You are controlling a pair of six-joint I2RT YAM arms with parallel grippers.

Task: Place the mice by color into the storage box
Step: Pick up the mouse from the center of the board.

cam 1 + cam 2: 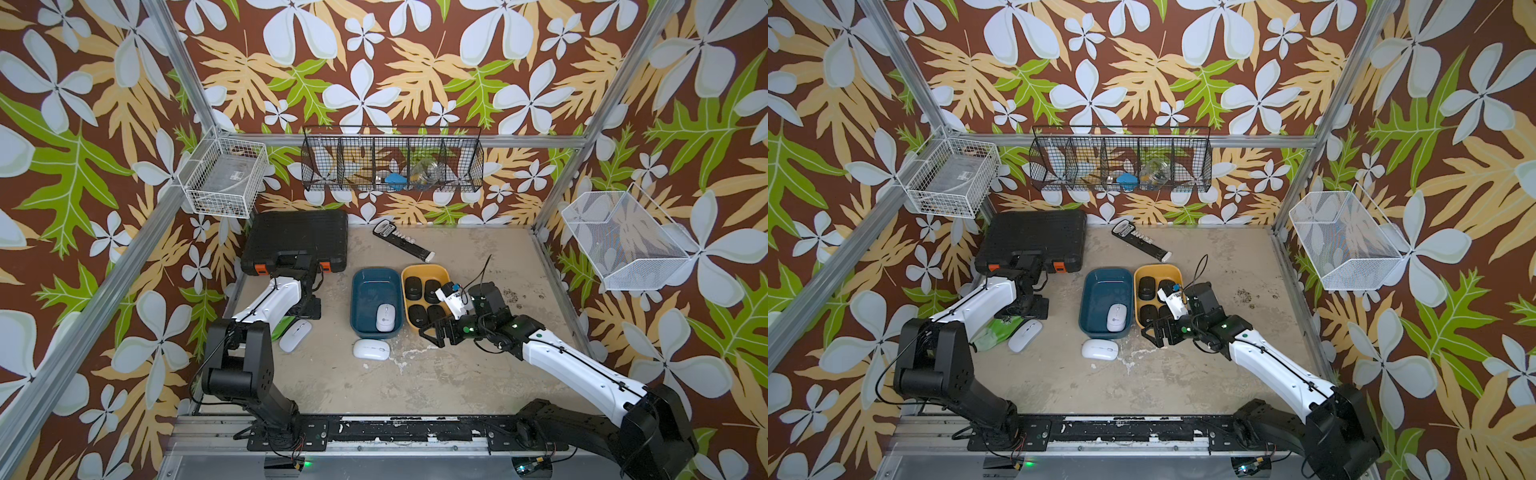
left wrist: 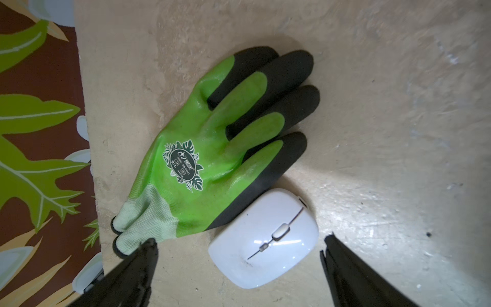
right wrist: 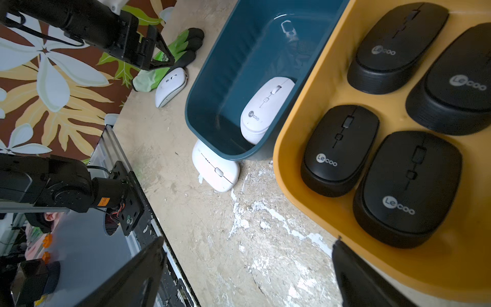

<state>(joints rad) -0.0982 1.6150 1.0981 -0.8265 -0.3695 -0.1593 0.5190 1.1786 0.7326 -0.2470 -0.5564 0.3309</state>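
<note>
Floral walls [image 1: 415, 50] w/ alu frame [image 1: 183, 62], worn tabletop [image 1: 457, 374]

On the worktop [image 1: 457, 374], two bins sit side by side at the centre. The left bin [image 1: 356, 291] holds a single mouse [image 1: 385, 317] at its near end, and the right bin [image 1: 424, 268] holds four mice [image 1: 414, 288]. A second mouse [image 1: 371, 349] lies just before the left bin. A third mouse [image 1: 295, 336] lies farther left, touching a glove [image 2: 212, 133]. A case [image 1: 299, 237] sits at the back left.
</note>
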